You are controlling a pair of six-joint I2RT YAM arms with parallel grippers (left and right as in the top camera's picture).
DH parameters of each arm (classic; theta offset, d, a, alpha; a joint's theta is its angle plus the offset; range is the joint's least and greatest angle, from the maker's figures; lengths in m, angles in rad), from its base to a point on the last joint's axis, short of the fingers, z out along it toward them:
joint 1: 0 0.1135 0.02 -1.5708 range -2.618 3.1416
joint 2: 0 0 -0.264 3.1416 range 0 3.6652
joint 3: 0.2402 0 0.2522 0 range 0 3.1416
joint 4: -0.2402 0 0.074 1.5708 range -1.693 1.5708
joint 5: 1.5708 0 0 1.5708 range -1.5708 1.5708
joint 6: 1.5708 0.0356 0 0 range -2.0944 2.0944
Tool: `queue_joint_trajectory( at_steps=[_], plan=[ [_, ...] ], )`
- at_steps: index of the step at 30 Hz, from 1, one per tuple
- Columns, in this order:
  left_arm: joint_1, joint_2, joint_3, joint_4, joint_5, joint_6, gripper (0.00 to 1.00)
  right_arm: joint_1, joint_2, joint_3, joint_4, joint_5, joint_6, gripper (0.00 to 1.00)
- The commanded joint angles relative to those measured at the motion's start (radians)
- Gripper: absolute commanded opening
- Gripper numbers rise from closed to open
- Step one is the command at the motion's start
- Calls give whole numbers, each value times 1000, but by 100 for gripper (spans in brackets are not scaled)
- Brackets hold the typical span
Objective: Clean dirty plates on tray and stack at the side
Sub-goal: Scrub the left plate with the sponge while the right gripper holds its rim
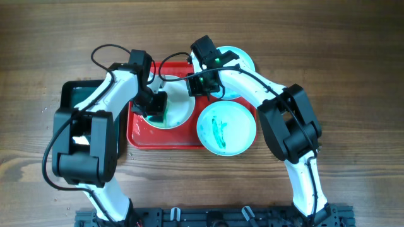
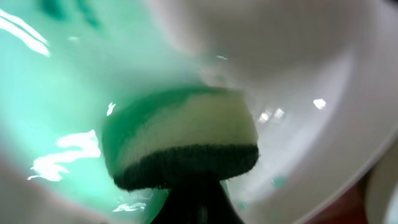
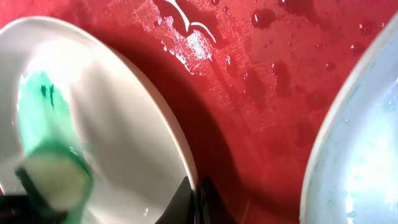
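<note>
A white plate (image 1: 178, 104) with green smears lies on the red tray (image 1: 139, 135). My left gripper (image 1: 155, 106) is shut on a green sponge (image 2: 180, 140) and presses it onto the plate's smeared surface (image 2: 311, 74). My right gripper (image 1: 203, 88) is shut on the white plate's rim (image 3: 196, 198), one finger on each side; the sponge shows at the left of that view (image 3: 53, 174). A pale turquoise plate (image 1: 226, 128) with green smears sits at the tray's right edge. Another turquoise plate (image 1: 243, 60) lies behind the right arm, partly hidden.
A black tray (image 1: 82, 94) sits left of the red tray, under the left arm. The red tray floor (image 3: 261, 81) is wet with drops. Wooden table (image 1: 353, 75) surrounds everything.
</note>
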Motion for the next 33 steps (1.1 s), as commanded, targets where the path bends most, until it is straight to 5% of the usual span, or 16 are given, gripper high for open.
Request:
queue_joint_trajectory(
  at_steps=[1, 3, 8, 12, 14, 17, 20, 23, 28, 33],
  plan=[
    [-6, 39, -25, 31, 108, 61, 4, -1, -8, -8, 18, -42, 1, 5],
    [-6, 40, -25, 126, -24, -101, 4, -1, -8, -8, 18, -42, -1, 4],
    [-6, 40, -25, 195, -578, -724, 4, -1, -8, -8, 18, -42, 0, 4],
    [-7, 40, -25, 163, -519, -676, 4, -1, -8, -8, 25, -41, 0, 4],
    [-7, 39, -25, 154, -314, -483, 4, -1, -8, -8, 26, -42, 0, 4],
    [-7, 39, -25, 150, 182, -129, 4, -1, -8, -8, 25, -43, 0, 5],
    [-7, 39, -22, 203, 330, -82, 4, -1, -8, -8, 25, -48, 0, 4],
    [-6, 39, -22, 295, 238, -147, 4, -1, -8, -8, 24, -53, -1, 4],
    [-6, 40, -22, 435, -278, -418, 4, -1, -8, -8, 23, -53, -2, 4],
    [-6, 39, -22, 282, -478, -584, 4, -1, -8, -8, 28, -52, -1, 4]
  ],
)
